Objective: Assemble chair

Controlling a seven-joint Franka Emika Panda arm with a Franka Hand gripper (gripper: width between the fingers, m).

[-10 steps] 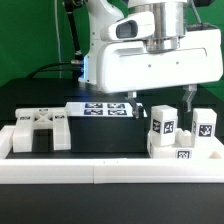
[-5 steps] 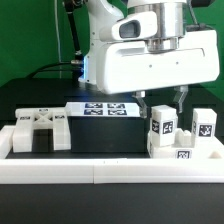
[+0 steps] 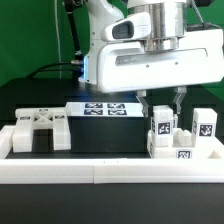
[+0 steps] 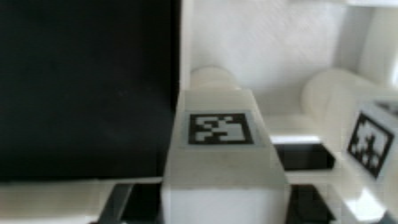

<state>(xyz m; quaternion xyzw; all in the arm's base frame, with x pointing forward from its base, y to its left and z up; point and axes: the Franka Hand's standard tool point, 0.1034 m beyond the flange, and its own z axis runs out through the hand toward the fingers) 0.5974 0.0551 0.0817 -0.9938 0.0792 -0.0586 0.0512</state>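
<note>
Tabletop point(image 3: 100, 138): black and matte, bare across the middle of the frame; a dark field in my wrist view.
Lower frame: a long white border rail point(image 3: 110, 170) runs from side to side.
Centre, further back: the marker board point(image 3: 103, 108) lies flat, tags up.
Left of frame: a chair part with crossed bracing point(image 3: 38, 130) rests just behind the rail.
Right of frame: an upright bar point(image 3: 163, 128) and a second tagged bar point(image 3: 204, 127) stand close together, a low tagged block point(image 3: 185, 153) at their foot; they stand on that block.
</note>
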